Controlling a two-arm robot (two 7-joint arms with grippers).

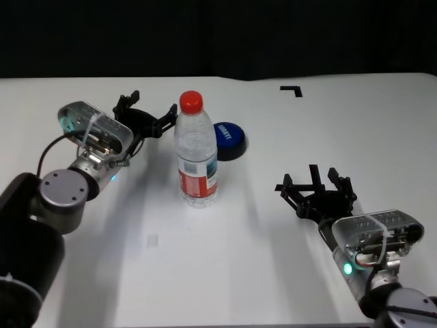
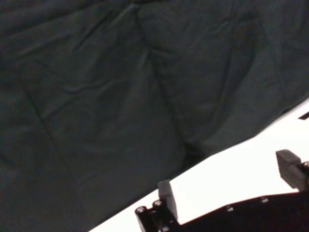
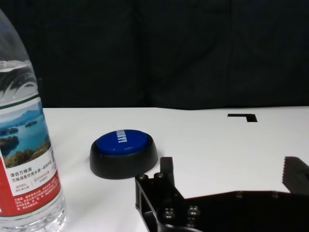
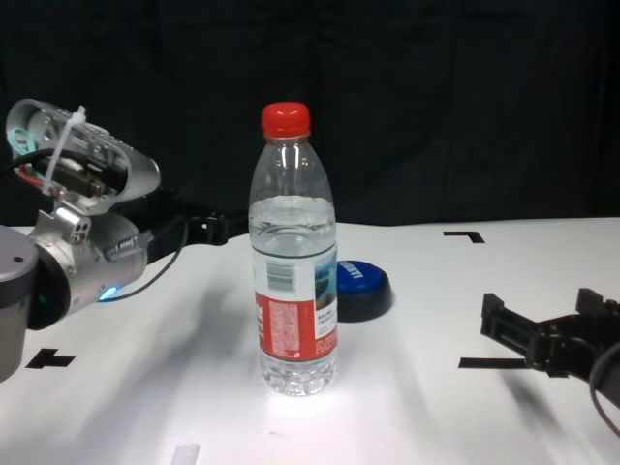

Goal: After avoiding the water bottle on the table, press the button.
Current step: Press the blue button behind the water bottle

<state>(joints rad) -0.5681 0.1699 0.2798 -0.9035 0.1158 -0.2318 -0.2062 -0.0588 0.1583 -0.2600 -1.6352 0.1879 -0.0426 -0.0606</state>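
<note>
The water bottle [image 1: 198,154] stands upright mid-table, clear with a red cap and red label; it also shows in the chest view [image 4: 295,271] and the right wrist view [image 3: 26,145]. Just behind it to the right sits the blue-topped button [image 1: 229,137] on its black base [image 3: 123,150] [image 4: 360,286]. My left gripper [image 1: 145,113] hovers open to the left of the bottle near its shoulder, holding nothing; its fingertips [image 2: 166,195] frame only bare table. My right gripper [image 1: 317,188] rests open and empty at the front right, pointing towards the back of the table.
The white table [image 1: 328,123] carries black tape marks at the back right [image 1: 292,89], the front left [image 4: 48,359] and near the right gripper [image 4: 489,363]. A dark curtain [image 2: 120,96] closes off the far edge.
</note>
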